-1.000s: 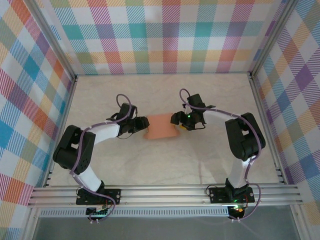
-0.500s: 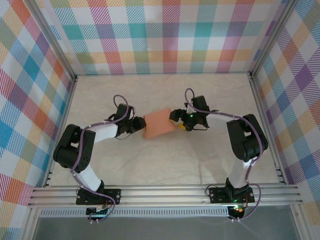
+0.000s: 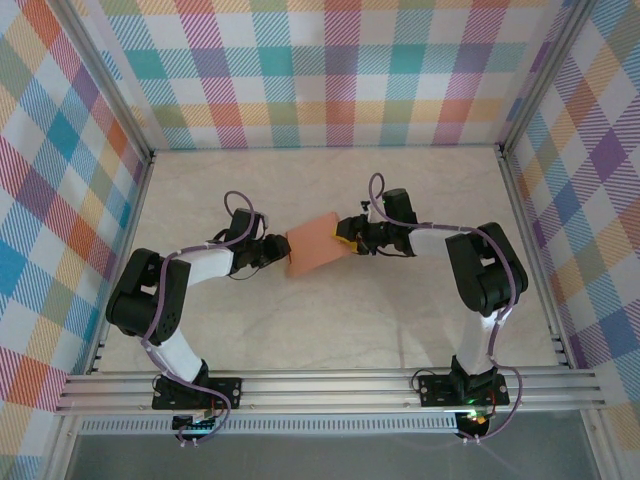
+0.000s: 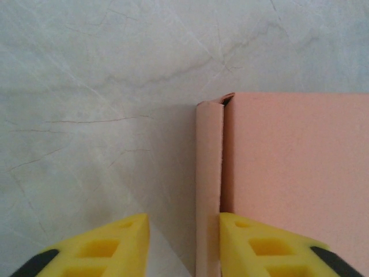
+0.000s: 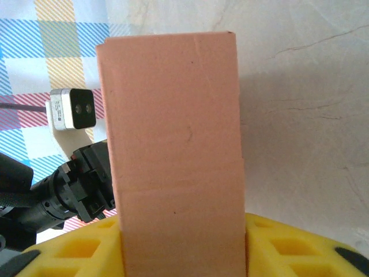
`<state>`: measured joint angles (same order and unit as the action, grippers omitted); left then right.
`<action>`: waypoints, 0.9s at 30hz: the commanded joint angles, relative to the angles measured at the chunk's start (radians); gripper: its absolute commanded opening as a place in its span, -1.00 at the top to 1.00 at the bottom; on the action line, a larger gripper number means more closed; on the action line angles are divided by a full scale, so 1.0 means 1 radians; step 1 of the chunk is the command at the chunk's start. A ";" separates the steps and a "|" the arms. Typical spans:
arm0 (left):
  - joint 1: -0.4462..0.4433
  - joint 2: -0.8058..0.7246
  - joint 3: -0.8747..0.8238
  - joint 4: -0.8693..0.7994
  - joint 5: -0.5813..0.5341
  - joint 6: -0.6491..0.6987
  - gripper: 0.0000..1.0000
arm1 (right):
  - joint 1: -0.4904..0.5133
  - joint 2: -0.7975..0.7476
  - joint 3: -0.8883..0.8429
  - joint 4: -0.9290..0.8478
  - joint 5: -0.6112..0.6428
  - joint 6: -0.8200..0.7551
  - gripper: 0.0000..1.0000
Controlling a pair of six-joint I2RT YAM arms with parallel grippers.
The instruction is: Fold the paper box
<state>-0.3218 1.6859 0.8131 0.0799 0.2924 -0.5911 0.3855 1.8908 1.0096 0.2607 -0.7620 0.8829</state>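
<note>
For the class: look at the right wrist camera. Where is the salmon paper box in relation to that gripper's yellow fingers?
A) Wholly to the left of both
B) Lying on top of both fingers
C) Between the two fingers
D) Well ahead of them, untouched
C: the paper box stands between the right gripper, with its yellow fingers flanking the box's two sides.

Nothing can be read here, whether text, label, brand, number or sign. The box (image 5: pixel 173 144) shows plain salmon-orange card on every face in view, with no print on it.
</note>
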 commanded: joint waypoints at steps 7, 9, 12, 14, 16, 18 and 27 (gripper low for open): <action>-0.008 -0.118 -0.063 -0.004 -0.061 0.078 -0.73 | -0.016 -0.066 -0.019 -0.019 -0.016 0.015 0.17; -0.037 -0.194 -0.096 0.038 -0.139 0.150 -0.91 | -0.027 -0.084 -0.032 -0.014 -0.013 0.027 0.18; -0.109 -0.320 -0.171 0.143 -0.245 0.340 -1.00 | -0.046 -0.115 -0.053 -0.007 -0.011 0.046 0.16; -0.187 -0.404 -0.229 0.226 -0.337 0.511 -1.00 | -0.060 -0.140 -0.068 -0.002 -0.010 0.063 0.16; -0.249 -0.469 -0.266 0.264 -0.392 0.650 -1.00 | -0.075 -0.168 -0.083 0.000 -0.010 0.079 0.16; -0.305 -0.527 -0.329 0.349 -0.409 0.811 -1.00 | -0.089 -0.200 -0.100 0.002 -0.011 0.096 0.16; -0.546 -0.552 -0.452 0.633 -0.678 1.370 -1.00 | -0.112 -0.321 -0.181 0.084 -0.034 0.209 0.18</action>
<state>-0.8299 1.1114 0.3664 0.5583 -0.2325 0.5282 0.2741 1.6066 0.8482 0.2787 -0.7628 1.0351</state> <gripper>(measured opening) 0.999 0.421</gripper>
